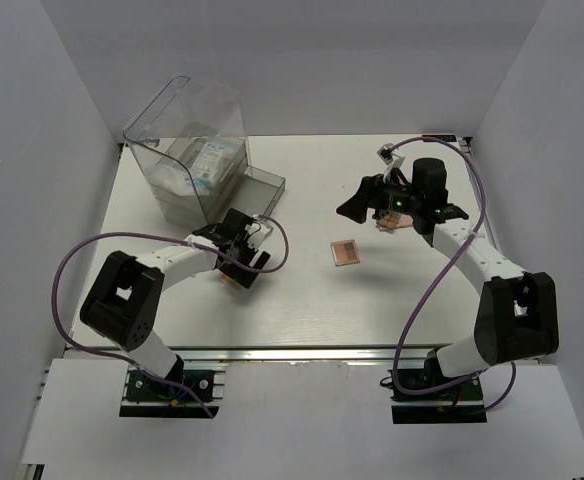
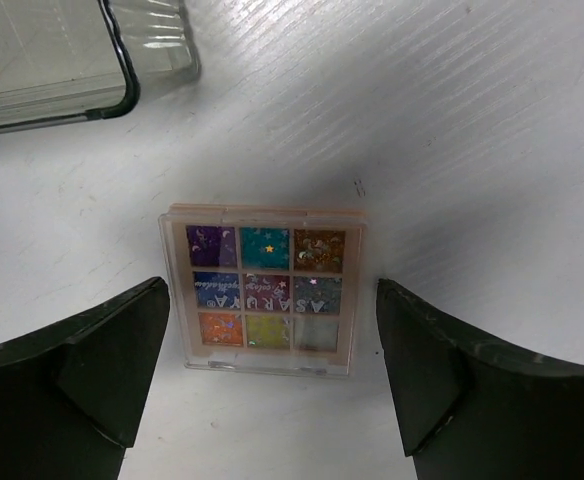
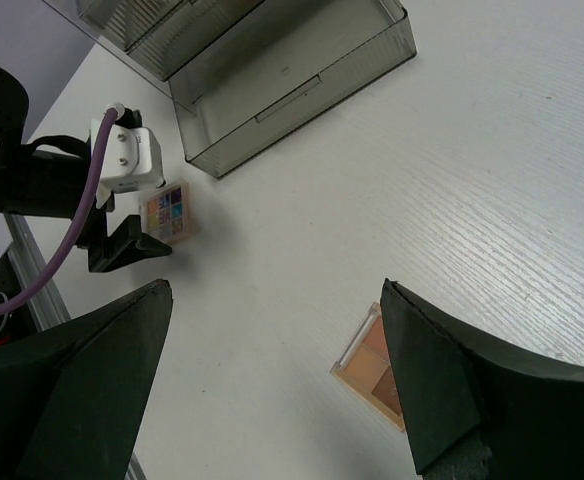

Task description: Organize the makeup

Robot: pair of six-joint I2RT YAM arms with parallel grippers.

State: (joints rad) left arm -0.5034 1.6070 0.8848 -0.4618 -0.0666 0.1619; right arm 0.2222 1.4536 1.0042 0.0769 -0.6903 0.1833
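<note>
On the table (image 1: pixel 302 300), from above, the drawer box (image 1: pixel 197 160) sits at 10 o'clock. In the left wrist view, the left jaws are apart, with the colourful palette (image 2: pixel 262 300) flat between them, not touched. In the right wrist view, the right jaws are apart too, with a tan palette (image 3: pixel 372 365) at 5 o'clock. Next, I think, the left jaws must drop and squeeze the colourful palette.

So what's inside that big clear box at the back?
White packets show through the clear box; its pulled-out drawer looks empty. Anything beneath the packets is hidden.
</note>
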